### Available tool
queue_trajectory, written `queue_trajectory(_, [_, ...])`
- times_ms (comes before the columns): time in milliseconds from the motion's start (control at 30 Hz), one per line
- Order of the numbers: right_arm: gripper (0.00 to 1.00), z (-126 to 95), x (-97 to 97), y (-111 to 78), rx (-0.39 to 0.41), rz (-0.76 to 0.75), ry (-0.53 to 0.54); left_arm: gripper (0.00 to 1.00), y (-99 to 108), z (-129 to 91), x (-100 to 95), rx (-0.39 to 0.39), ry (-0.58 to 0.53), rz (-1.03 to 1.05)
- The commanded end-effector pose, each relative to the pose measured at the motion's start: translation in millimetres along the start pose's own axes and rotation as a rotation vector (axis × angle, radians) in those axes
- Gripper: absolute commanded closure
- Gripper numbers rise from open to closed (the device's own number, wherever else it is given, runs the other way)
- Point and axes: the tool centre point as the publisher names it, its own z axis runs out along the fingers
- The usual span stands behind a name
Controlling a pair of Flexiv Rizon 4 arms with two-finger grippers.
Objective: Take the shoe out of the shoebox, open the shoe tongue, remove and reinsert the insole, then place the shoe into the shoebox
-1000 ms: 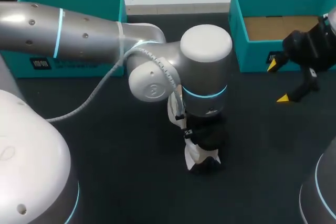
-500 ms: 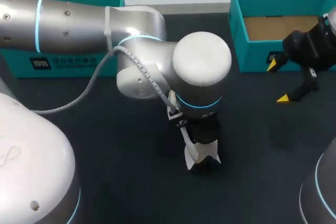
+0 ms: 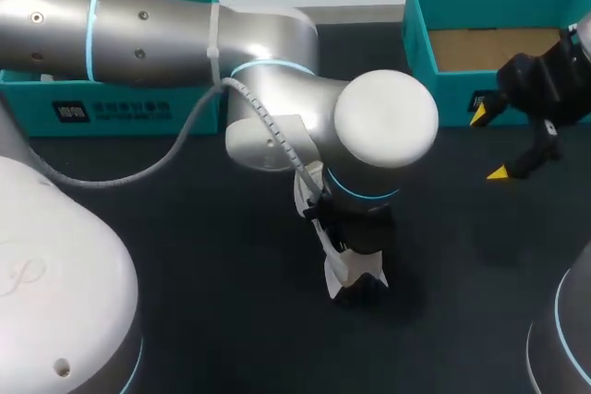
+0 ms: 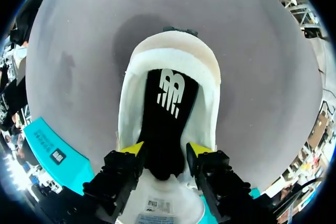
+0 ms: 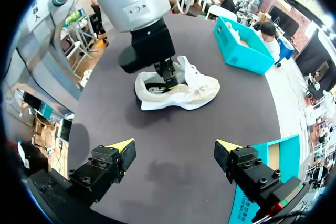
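One white shoe (image 5: 184, 95) upright mid-surface (image 3: 185, 256), long axis front-to-back, toe toward far-left teal box (image 3: 138, 113), heel nearest robot, white logo (image 4: 170, 90) on black insole (image 4: 165, 135), tongue label (image 4: 155, 205) too small to read; left hand (image 4: 166, 148) at the shoe opening, grip unclear; right hand (image 5: 173, 144) wide, empty.

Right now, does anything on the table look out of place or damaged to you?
Nothing stands out: the shoe sits upright on the table, and the left gripper is closed on its black insole, as the task needs.
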Motion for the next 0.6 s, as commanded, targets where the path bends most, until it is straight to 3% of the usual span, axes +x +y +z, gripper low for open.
queue_trajectory(33, [0.00, 1.1, -0.3, 0.1, 0.003, 0.001, 0.000, 0.00, 1.9, 3.3, -2.4, 0.003, 0.013, 0.004])
queue_trajectory(600, [0.00, 1.1, -0.3, 0.1, 0.003, 0.001, 0.000, 0.00, -0.6, -2.6, 4.1, 0.030, -0.008, 0.077])
